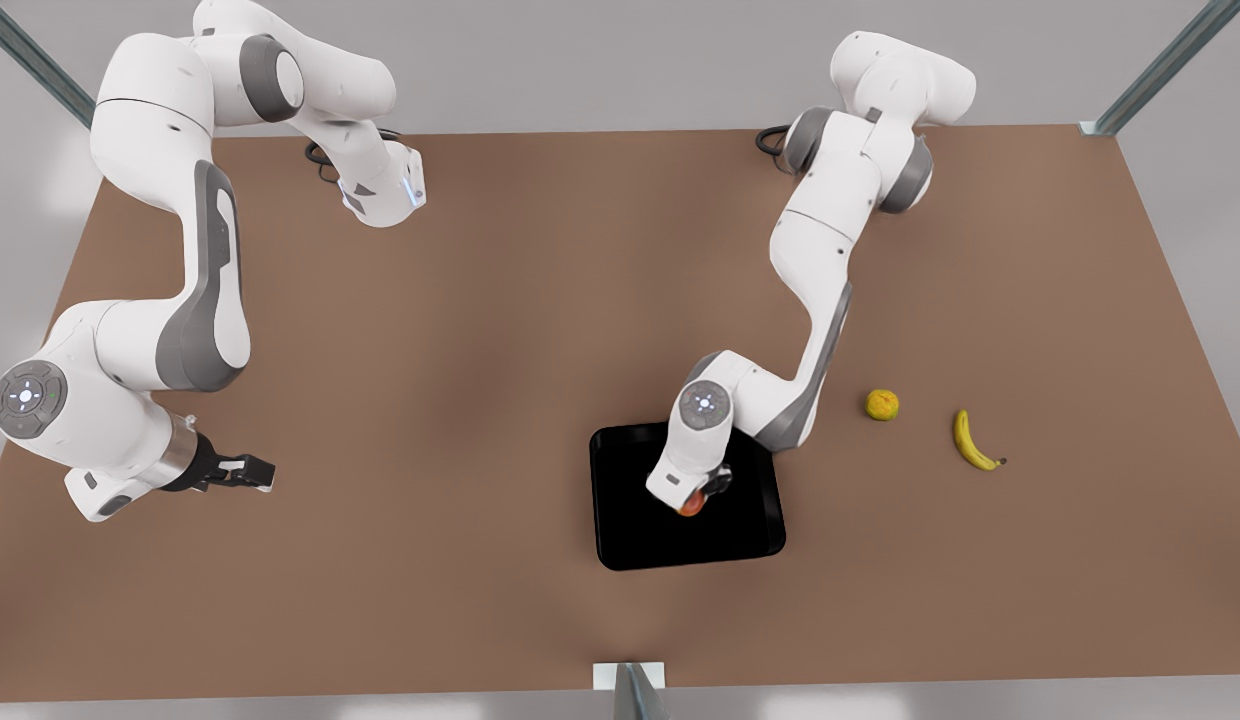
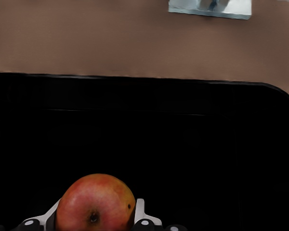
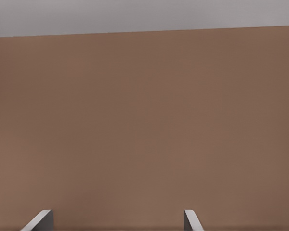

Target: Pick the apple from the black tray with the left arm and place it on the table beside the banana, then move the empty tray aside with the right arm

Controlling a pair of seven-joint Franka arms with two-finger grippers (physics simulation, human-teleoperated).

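**Left claw pinches the apple on the tray**

The right claw [image 1: 242, 470] waits at the front view's left, fingers spread over bare surface [image 1: 430, 400]. Well to its right, the left claw [image 1: 702, 492] stands over the black tray [image 1: 630, 520], its fingers [image 2: 139, 211] touching both sides of the apple [image 2: 95, 203]. Beyond that claw, well apart, lie a round yellow fruit [image 1: 882, 404], then the banana [image 1: 973, 441].

A plain grey floor [image 1: 600, 60] is surrounding the scene, metal corner posts [image 1: 1165, 65] are slanting in, and soft light is falling evenly.
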